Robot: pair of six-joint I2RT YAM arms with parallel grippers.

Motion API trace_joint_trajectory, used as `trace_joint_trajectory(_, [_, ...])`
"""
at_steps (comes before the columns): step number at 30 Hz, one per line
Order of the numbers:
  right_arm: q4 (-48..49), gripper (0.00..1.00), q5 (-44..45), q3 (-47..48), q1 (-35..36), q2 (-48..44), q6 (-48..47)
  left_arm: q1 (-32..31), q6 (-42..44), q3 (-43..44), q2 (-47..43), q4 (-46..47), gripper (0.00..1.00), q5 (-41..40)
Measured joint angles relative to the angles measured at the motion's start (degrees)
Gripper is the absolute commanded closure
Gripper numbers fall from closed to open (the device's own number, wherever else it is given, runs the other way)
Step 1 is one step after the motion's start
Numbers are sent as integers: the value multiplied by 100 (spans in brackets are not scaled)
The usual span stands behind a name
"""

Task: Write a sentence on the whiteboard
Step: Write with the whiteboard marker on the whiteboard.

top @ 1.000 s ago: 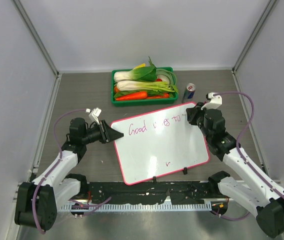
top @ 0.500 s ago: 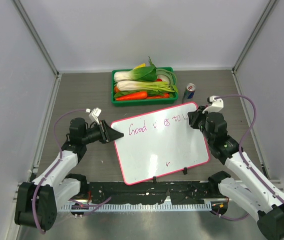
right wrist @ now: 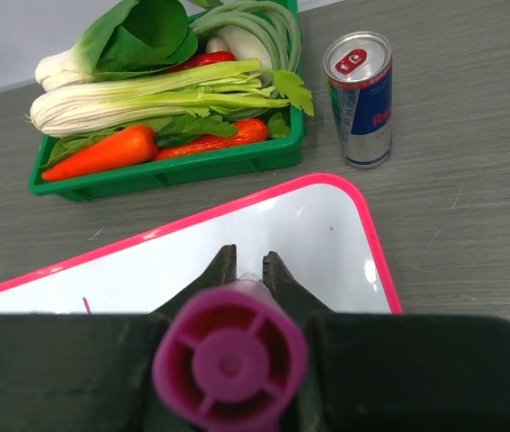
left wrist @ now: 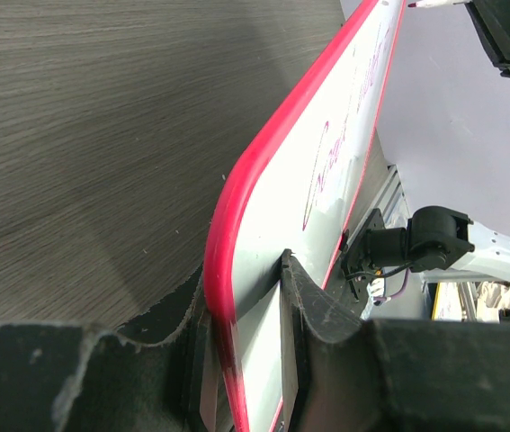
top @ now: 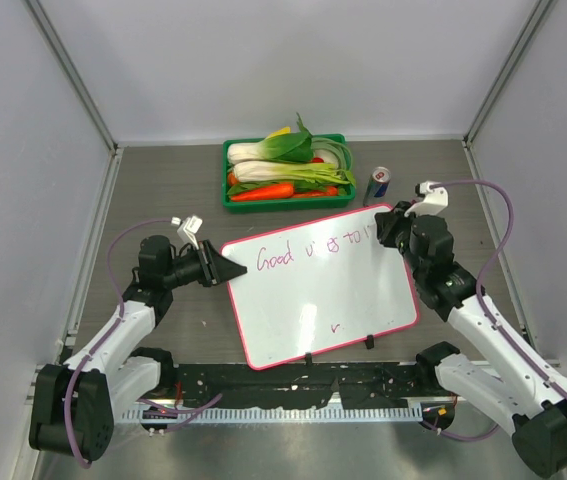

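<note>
Top view: recording whiteboard (top: 318,290) held tilted above table (top: 163,180), between the two arms. Bearing sentence (top: 308,250) along its upper part, starting "Good" and running toward the upper right corner, later letters too small to read. Showing a lone tick (top: 335,325) lower down. Pinching the whiteboard's left edge with left gripper (top: 225,270), jaws narrow on the frame. Holding right gripper (top: 385,232) over the upper right corner, at the line's end. Listing beyond the whiteboard a tray (top: 283,204) of vegetables and, just right of it, a can (top: 379,183).

Left wrist view: clamping the pink frame with left gripper (left wrist: 246,297), one finger on each face of whiteboard (left wrist: 349,135); showing sentence (left wrist: 322,171) foreshortened, unreadable.

Right wrist view: gripping marker (right wrist: 230,360) with right gripper (right wrist: 247,270), fingers closed on its barrel, aiming down at whiteboard (right wrist: 317,243) near the corner, tip hidden. Listing past the frame, apart from it, tray (right wrist: 174,171) and can (right wrist: 360,99)
</note>
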Motion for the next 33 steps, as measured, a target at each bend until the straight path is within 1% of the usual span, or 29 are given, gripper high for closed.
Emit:
trace_joint_trajectory(7, [35, 98, 50, 9, -2, 227, -2, 0, 0, 0, 0, 0, 100, 0])
trace_joint_trajectory(17, [39, 99, 59, -22, -4, 240, -17, 0, -2, 0, 7, 0, 100, -4])
trace_joint_trajectory(33, [-232, 98, -223, -361, -9, -210, -15, 0, -7, 0, 17, 0, 100, -7])
